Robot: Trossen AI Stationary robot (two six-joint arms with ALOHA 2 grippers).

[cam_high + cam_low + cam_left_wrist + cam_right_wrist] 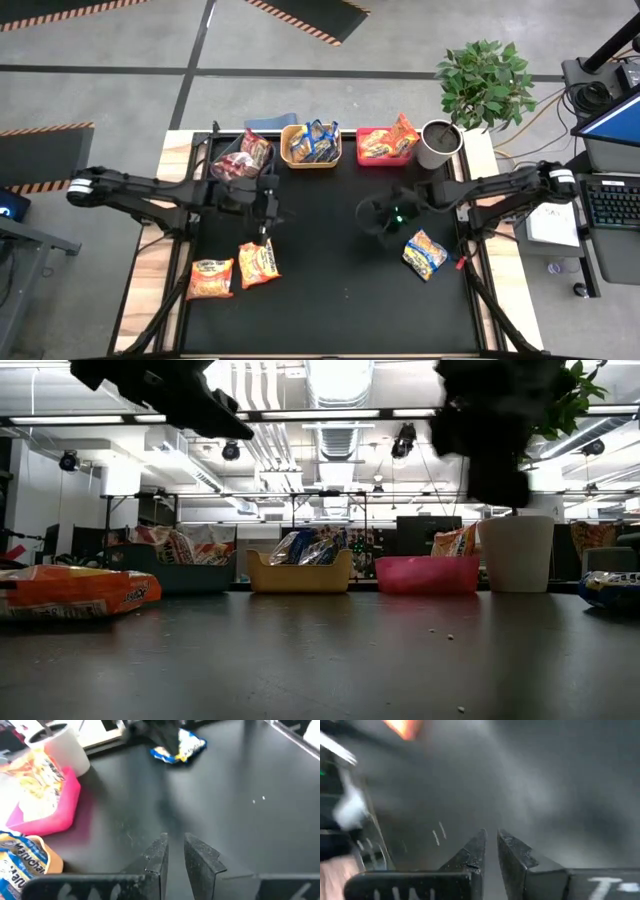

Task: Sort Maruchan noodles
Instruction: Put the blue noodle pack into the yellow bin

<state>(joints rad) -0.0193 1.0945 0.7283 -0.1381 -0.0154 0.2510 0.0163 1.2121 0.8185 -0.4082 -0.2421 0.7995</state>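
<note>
Three Maruchan packets lie flat on the black table: two orange-trimmed ones [210, 278] [258, 263] near the left edge, and a blue-trimmed one [426, 253] [180, 747] at the right. More packets stand in the three bins along the far edge. My left gripper [268, 207] [172, 849] hovers above the table, just beyond the two orange packets, with its fingers shut on nothing. My right gripper [375, 216] [490, 841] hovers left of the blue-trimmed packet, also shut and empty.
Along the far edge stand a dark blue bin [238, 160], a yellow bin [311, 146] and a pink-red bin [385, 143], with a white pot holding a plant [437, 143] to the right of them. Bare black tabletop lies between the grippers and toward the near edge.
</note>
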